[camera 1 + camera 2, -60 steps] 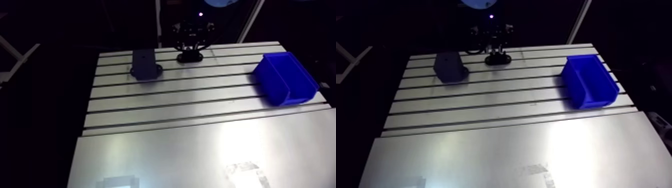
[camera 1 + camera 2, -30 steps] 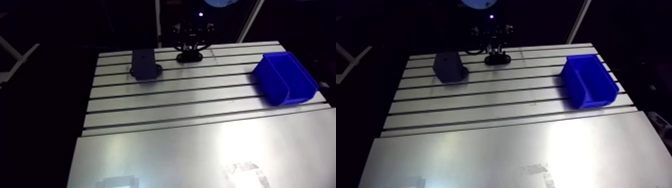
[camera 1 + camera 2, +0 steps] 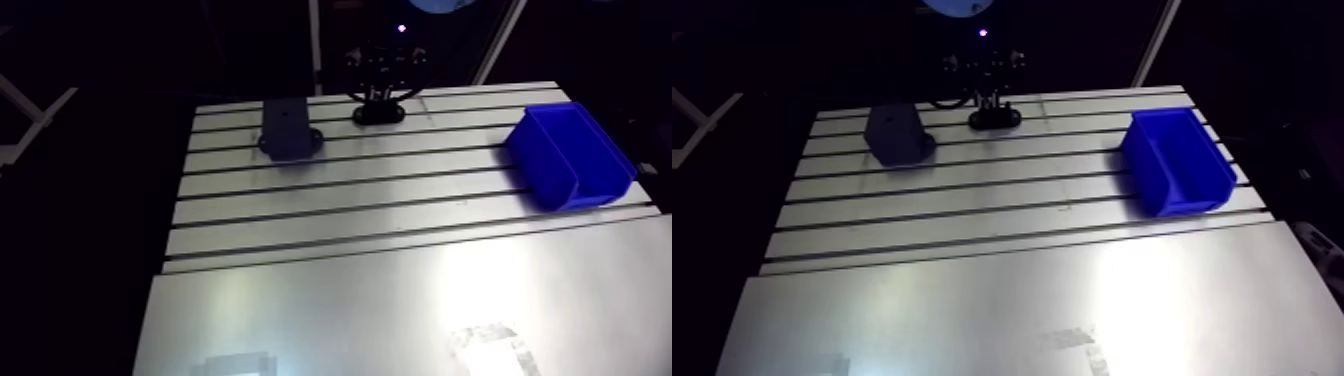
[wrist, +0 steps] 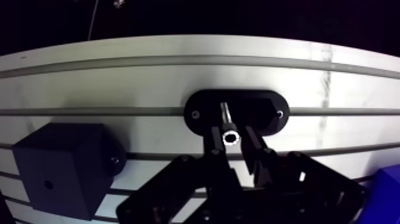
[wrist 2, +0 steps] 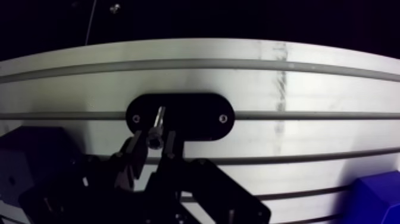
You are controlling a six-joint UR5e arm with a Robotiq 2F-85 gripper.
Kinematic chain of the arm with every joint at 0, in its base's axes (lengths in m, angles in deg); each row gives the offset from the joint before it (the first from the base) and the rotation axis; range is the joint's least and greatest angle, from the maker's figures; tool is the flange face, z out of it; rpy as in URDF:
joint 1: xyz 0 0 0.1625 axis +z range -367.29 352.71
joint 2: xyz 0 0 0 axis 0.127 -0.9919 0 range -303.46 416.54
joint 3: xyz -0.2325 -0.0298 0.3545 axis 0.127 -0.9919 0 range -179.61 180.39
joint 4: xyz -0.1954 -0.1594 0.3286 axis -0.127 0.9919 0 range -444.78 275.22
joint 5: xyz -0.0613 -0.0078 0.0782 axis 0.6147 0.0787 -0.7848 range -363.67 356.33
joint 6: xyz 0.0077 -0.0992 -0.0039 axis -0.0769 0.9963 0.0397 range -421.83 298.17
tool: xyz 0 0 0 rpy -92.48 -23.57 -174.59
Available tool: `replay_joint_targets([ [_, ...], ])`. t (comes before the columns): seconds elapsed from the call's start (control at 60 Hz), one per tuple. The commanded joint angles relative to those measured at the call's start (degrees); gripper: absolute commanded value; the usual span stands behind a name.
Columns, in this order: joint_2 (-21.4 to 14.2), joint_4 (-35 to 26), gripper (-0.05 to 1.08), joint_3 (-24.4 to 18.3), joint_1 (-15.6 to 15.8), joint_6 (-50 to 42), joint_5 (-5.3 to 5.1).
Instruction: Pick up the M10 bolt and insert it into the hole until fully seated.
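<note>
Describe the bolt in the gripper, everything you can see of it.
The bolt is bright, shiny metal: a round head with a dark socket facing the wrist camera, and a slim shank pointing away toward the black oval plate. The gripper clamps its head between both fingers. Whether its tip touches the plate cannot be told.

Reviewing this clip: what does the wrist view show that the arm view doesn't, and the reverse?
Wrist view only: the M10 bolt held in the gripper, over the black oval plate. Arm view only: the blue bin whole and the plain metal sheet nearest the camera. Both: the black oval plate, the dark block and the slotted table.
</note>
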Motion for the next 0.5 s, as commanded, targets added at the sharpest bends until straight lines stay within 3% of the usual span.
replay_joint_targets([
  [0.017, 0.0, 0.0, 0.72, 0.0, 0.0, 0.0, -0.02],
  [0.333, 0.1, 0.0, 0.75, 0.0, 0.0, 0.2, -0.1],
  [0.5, 0.1, 0.0, 0.84, -0.2, 0.3, 0.7, -0.1],
])
